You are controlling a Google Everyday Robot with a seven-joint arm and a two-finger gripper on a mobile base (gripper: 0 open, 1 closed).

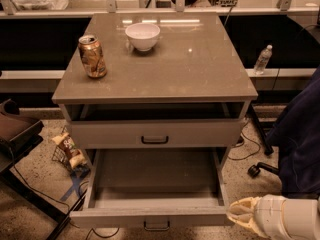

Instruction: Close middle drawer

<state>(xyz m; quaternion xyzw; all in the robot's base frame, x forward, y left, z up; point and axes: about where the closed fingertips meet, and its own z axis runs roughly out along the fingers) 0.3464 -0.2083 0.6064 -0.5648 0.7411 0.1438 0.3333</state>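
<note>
Observed middle drawer [150, 217] pulled far out toward the near side, below the upper drawer [155, 133], dark grey interior exposed. Located gripper [236, 215] at near right, just beside the right end of the drawer's front panel, apparently touching its corner. Recorded gripper fingers [245, 209] drawn together, clenched on nothing. Noted on tabletop [200, 69]: can [92, 56] at left, white bowl [143, 36] farther back, both well apart from gripper.

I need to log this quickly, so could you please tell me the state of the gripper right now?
Gripper: at the right front corner of the pulled-out middle drawer; it is shut.
</note>
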